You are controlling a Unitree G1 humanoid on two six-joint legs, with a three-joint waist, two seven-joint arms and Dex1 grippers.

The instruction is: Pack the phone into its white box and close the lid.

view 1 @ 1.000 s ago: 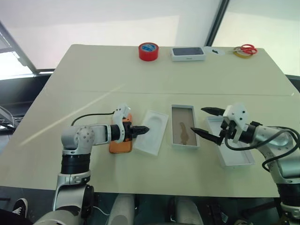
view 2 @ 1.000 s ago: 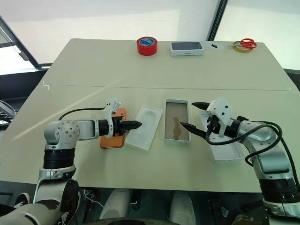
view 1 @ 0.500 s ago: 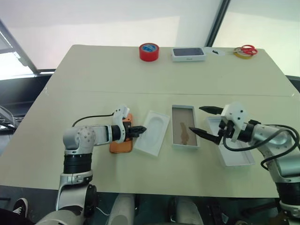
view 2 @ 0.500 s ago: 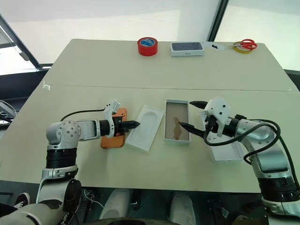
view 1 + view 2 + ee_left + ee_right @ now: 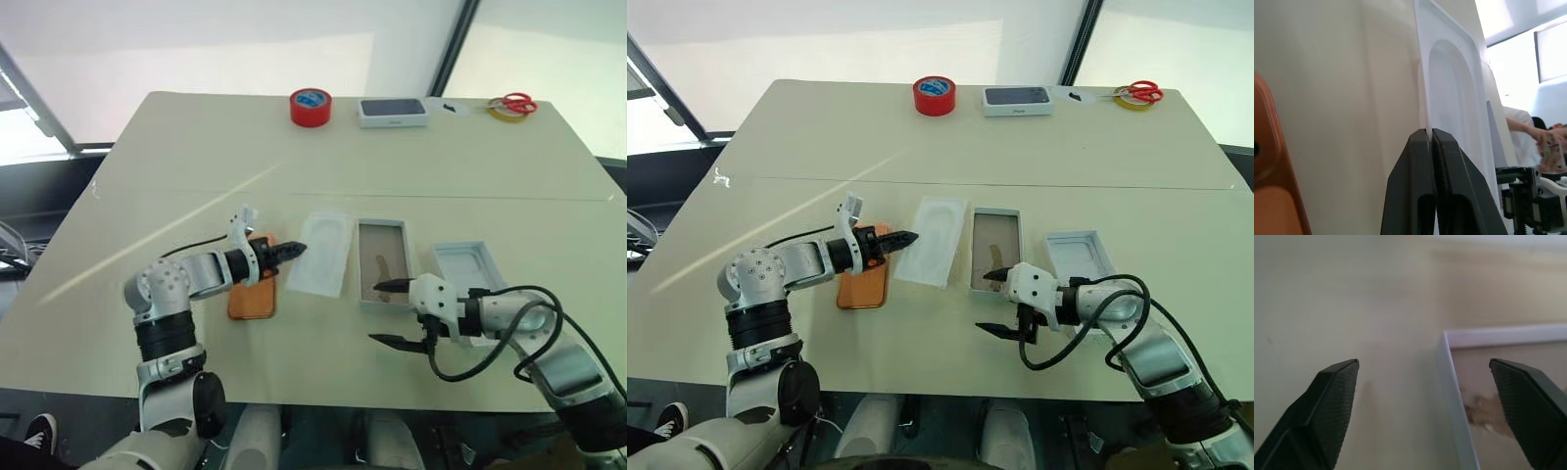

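- The left gripper (image 5: 297, 251) has its two black fingers pressed together on the near left edge of the thin white insert (image 5: 323, 253), the one with the rounded recess; the left wrist view shows that edge nipped between the fingertips (image 5: 1426, 138).
- The right gripper (image 5: 390, 312) is spread wide at the near end of the white box (image 5: 384, 262), one finger over the tan floor and the other out over the table (image 5: 196, 157), with the box's corner wall between them. It holds nothing.
- The phone (image 5: 255, 292) lies flat, orange back up, just left of the insert and partly under the left wrist. The lid (image 5: 472, 271) sits open side up, right of the box.
- As I read it, the step is clearing the insert away. Doing it well means keeping the pinch on that thin rim firm and setting the insert down away from the phone and the box.
- The right gripper looks placed to steady the box; closing gently on the wall would avoid skidding it.
- Counted: one phone, one box base, one lid, one insert.
- At the far edge: one red tape roll (image 5: 310, 106), one dark-topped sealed box (image 5: 393, 112), one pair of red scissors (image 5: 516, 102) on a yellowish roll.
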